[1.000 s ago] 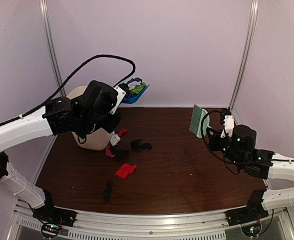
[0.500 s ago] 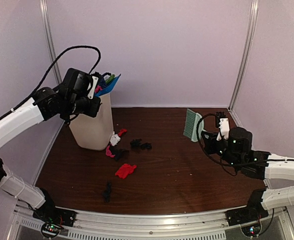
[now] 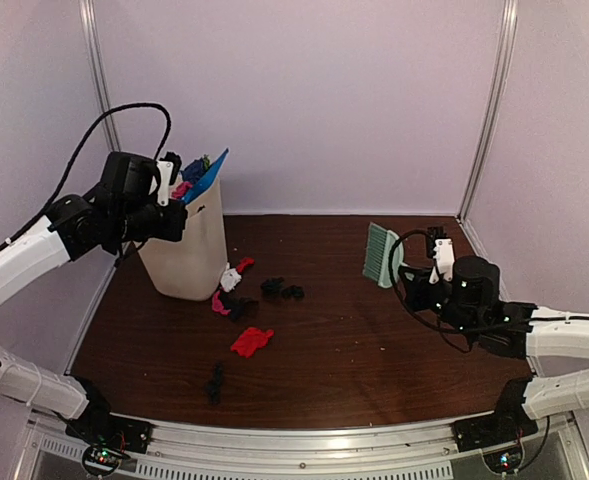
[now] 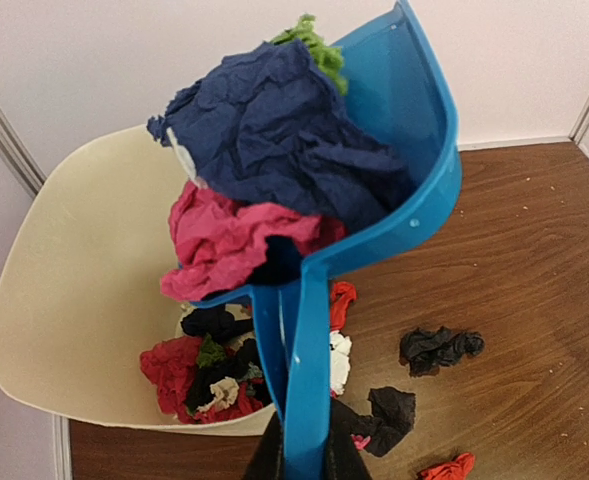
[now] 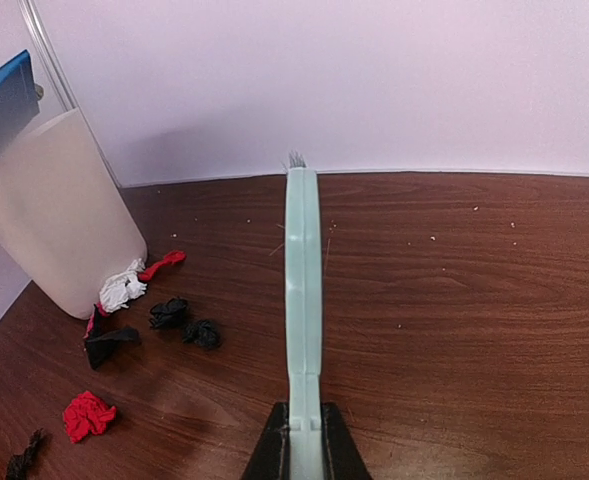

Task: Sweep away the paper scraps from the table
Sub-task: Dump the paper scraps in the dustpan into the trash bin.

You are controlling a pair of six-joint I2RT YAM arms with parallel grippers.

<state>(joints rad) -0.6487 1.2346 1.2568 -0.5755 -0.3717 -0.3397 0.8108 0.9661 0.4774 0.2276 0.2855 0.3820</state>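
Note:
My left gripper [image 4: 304, 458] is shut on the handle of the blue dustpan [image 4: 414, 150], held tilted over the cream bin [image 4: 54, 300]. Dark blue, pink and green paper scraps [image 4: 274, 150] sit in the pan, and more lie inside the bin. On the table [image 3: 374, 340], loose paper scraps lie beside the bin: a red one [image 3: 251, 341], black ones [image 3: 282, 291] and a white one [image 3: 232, 278]. Farther right, my right gripper [image 5: 304, 450] is shut on the pale green hand brush [image 5: 303, 290], held above the table with its bristles pointing away from the gripper.
The bin [image 3: 184, 255] stands at the table's back left corner against the wall. A black scrap [image 3: 216, 382] lies close to the silver front rail [image 3: 304, 440]. Enclosure walls and metal posts border the table at the back and on both sides.
My left arm has swung the dustpan left and tipped it over the bin's mouth. My right arm has carried the brush slightly left and lower. The scraps on the table have not moved.

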